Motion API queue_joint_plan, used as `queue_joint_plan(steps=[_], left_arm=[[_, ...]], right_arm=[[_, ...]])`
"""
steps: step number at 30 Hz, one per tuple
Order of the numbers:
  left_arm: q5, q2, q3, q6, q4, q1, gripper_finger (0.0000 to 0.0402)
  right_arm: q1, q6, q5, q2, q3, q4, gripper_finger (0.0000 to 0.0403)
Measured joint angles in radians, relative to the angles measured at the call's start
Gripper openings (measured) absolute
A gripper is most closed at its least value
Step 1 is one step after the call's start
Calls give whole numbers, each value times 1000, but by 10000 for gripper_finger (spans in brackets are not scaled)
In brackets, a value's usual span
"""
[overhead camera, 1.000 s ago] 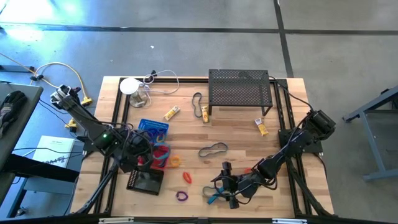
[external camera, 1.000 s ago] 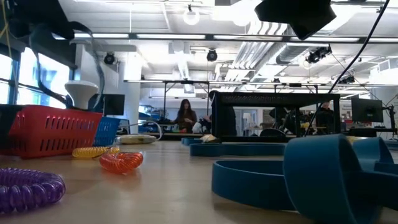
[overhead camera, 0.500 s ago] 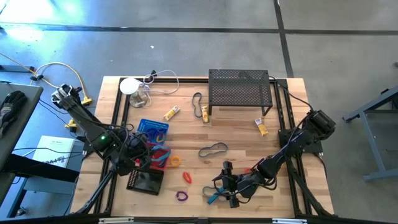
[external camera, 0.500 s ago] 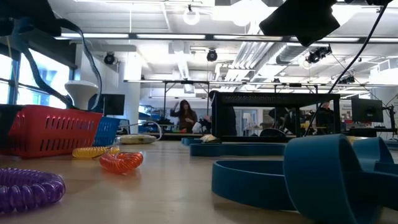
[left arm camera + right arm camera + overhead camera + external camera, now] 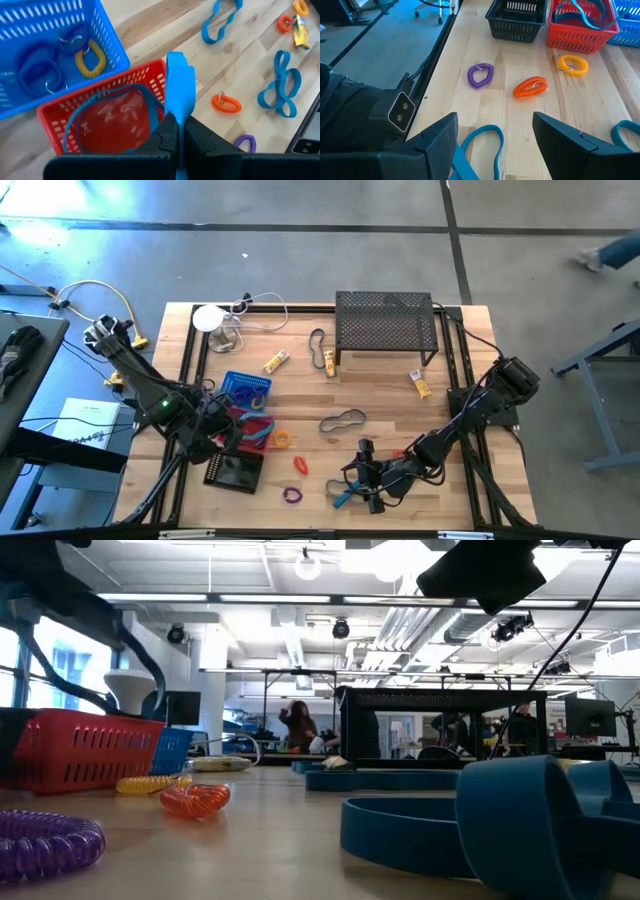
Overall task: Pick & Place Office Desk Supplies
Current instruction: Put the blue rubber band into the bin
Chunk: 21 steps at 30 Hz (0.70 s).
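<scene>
Desk (image 5: 385, 385) of pale wood carries everything, and the red basket (image 5: 257, 432) near its left front serves as the marker for the rest. Behind the red basket, touching it, stands the blue basket (image 5: 247, 386), with coiled rings inside. Well to the right and far back stands the black mesh shelf (image 5: 386, 323). The black basket (image 5: 234, 471) sits just in front of the red one. The left hand (image 5: 179, 141) hangs over the red basket, its fingers pressed together on a blue elastic loop (image 5: 180, 95) that stands up over the basket's rim. The right hand (image 5: 495, 132) hovers still, well to the right of the red basket, fingers spread apart over another blue loop (image 5: 479, 141). A yellow ring (image 5: 282, 439) lies just right of the red basket, an orange ring (image 5: 300, 465) beyond it, and a purple ring (image 5: 292, 496) nearer the desk's front edge.
</scene>
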Motion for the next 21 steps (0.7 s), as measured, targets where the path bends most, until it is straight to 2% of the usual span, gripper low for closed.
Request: queue_joint_plan(steps=[11,15,21], left_arm=[[63,63,0,-134,-8,-37,1],[123,76,0,-113,-10,-37,1],[153,74,0,-131,-37,-41,1]], right_arm=[[0,-1,0,0,0,0,247],[0,0,0,0,0,0,247],[0,14,0,0,0,0,247]])
